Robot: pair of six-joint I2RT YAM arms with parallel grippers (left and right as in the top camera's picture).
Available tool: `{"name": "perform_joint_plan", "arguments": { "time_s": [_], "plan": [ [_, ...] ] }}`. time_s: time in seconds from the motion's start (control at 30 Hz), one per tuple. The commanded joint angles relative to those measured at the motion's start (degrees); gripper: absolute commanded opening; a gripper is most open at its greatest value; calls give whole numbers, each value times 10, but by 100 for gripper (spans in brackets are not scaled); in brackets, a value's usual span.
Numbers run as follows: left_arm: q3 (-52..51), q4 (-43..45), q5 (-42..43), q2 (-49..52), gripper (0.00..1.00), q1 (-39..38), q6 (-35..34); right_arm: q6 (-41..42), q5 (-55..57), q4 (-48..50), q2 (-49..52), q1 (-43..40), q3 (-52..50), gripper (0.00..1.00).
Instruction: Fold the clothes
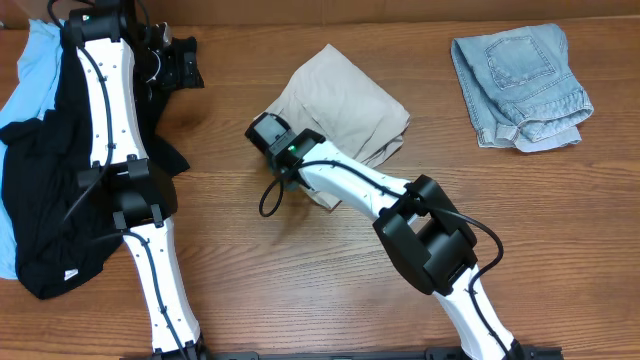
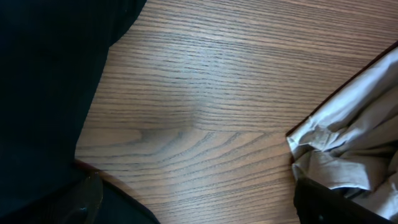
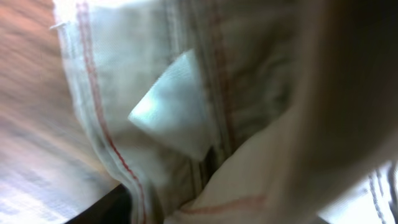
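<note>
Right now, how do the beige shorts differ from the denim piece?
The beige shorts are pale tan; the denim piece is faded blue. The beige shorts lie mid-table; the denim piece sits at the far right. The right gripper is down at the beige shorts' edge; no arm is near the denim piece. Both lie roughly folded on the table.

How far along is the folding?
Done, by the look of it: the denim piece lies folded at the table's far right. In hand: the right gripper is down at the edge of the partly folded beige shorts; its grip is unclear. Left: the black and sky-blue garments lie heaped under the left arm, whose left gripper is open and empty.
</note>
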Motion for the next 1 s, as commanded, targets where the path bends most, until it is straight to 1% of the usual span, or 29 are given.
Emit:
{"name": "perform_joint_plan", "arguments": {
  "time_s": [0.0, 0.03, 0.07, 0.1, 0.13, 0.27, 0.33, 0.5, 0.6, 0.63, 0.8, 0.97],
  "plan": [
    [8, 1, -3, -17, 100, 0, -5, 3, 27, -5, 24, -37, -1, 43],
    [8, 1, -3, -17, 100, 0, -5, 3, 27, -4, 24, -41, -1, 36],
    [8, 1, -3, -17, 100, 0, -5, 3, 27, -5, 24, -43, 1, 20],
    [8, 1, -3, -17, 100, 0, -5, 4, 27, -9, 24, -44, 5, 8],
    [8, 1, -3, -17, 100, 0, -5, 4, 27, -15, 24, -44, 10, 4],
    [8, 1, -3, -17, 100, 0, -5, 4, 28, -64, 24, -45, 63, 4],
    [8, 1, -3, -17, 100, 0, -5, 20, 33, -90, 24, -47, 96, 4],
    [8, 1, -3, -17, 100, 0, -5, 48, 42, -183, 22, -63, 226, 4],
    [8, 1, -3, -17, 100, 0, -5, 49, 42, -242, 20, -80, 323, 4],
    [8, 1, -3, -17, 100, 0, -5, 49, 42, -272, 20, -92, 376, 4],
    [8, 1, -3, -17, 100, 0, -5, 49, 42, -341, 20, -130, 502, 4],
    [8, 3, -3, -17, 100, 0, -5, 49, 42, -382, 20, -175, 598, 4]
  ]
}}
